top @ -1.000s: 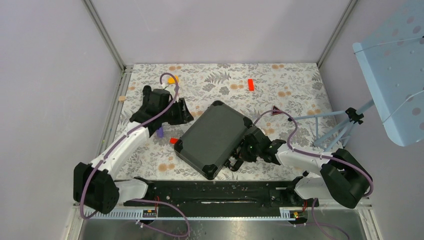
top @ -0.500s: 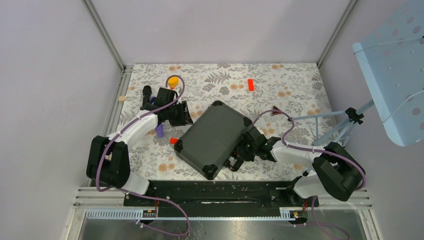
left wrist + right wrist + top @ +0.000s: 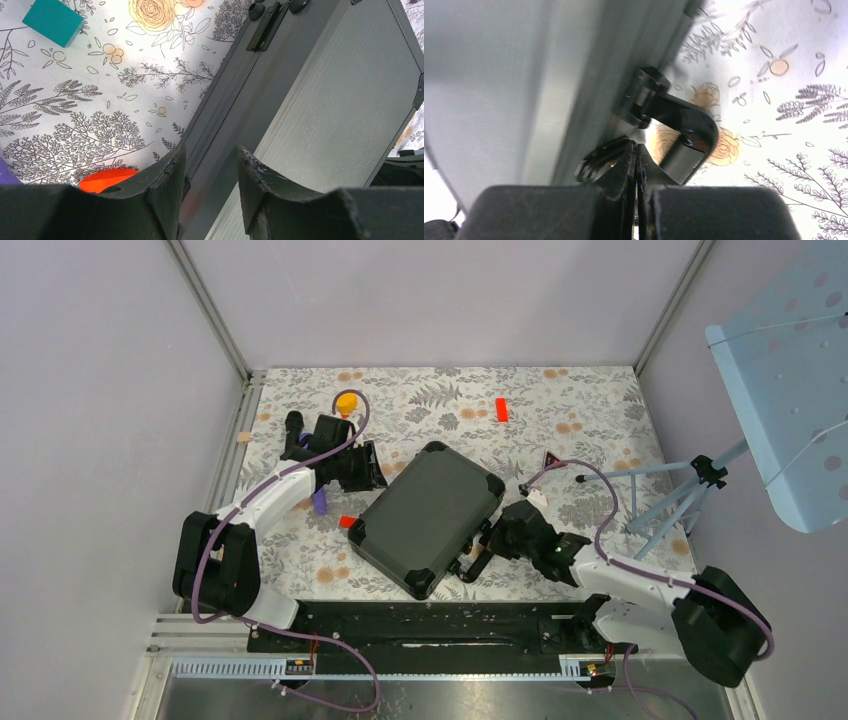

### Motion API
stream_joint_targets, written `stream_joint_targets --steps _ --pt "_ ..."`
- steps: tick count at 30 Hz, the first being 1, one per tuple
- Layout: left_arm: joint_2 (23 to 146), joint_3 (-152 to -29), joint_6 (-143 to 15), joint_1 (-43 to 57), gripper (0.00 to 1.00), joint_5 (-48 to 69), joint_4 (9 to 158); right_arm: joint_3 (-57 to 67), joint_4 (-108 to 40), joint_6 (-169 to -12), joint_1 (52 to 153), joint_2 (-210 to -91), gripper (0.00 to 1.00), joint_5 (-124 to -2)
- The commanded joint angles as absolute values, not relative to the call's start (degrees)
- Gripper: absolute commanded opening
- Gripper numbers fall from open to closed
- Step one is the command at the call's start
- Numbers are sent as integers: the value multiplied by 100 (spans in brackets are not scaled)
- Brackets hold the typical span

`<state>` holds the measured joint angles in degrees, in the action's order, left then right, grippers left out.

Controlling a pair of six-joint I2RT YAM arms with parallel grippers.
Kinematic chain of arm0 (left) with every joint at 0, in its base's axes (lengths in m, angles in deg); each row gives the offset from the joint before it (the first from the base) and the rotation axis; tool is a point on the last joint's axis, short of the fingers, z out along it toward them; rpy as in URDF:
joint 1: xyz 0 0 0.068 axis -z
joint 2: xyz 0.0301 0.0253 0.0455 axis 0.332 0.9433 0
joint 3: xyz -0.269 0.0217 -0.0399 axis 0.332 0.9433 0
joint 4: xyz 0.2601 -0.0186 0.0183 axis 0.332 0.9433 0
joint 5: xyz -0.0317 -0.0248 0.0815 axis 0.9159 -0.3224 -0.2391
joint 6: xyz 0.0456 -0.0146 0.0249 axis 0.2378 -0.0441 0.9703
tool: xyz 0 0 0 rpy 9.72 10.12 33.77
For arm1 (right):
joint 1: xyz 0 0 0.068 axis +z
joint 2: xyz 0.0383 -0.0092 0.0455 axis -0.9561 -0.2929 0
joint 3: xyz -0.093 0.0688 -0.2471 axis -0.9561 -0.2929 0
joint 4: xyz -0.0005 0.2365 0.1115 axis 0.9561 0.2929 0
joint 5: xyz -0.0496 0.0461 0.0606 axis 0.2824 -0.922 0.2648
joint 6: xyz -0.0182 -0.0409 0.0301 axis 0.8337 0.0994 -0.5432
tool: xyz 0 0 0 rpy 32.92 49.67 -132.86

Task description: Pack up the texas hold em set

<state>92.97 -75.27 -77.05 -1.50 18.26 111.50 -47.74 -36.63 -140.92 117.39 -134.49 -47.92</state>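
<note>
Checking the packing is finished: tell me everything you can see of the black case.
The black case is closed: a rectangular hard shell, ribbed panels, reinforced corners, a handle on its near-right side. It lies flat, diagonally, on the floral table. The shut right gripper sits at the handle; the open left gripper at the opposite edge.

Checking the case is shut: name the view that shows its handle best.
Right wrist: the handle is close up beside the case. The top view shows it small; the left wrist shows only the hinge side.

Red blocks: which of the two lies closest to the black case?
The red block by the case's left corner; the other red block lies well apart, farther back.
</note>
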Motion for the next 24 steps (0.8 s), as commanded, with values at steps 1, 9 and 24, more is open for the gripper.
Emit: stream_joint_targets --steps 1,9,24 --pt "9110 -7549 -7656 -120 42 2001 11125 -4719 -3602 -13803 11735 -12901 0 -4238" --pt "8185 -7298 -7580 -120 43 1829 10909 -4679 -2973 -13275 11732 -12184 8 -4412" --pt "5252 -6200 -7643 -121 94 1099 11437 -4154 -359 -12642 11727 -9703 97 -2886"
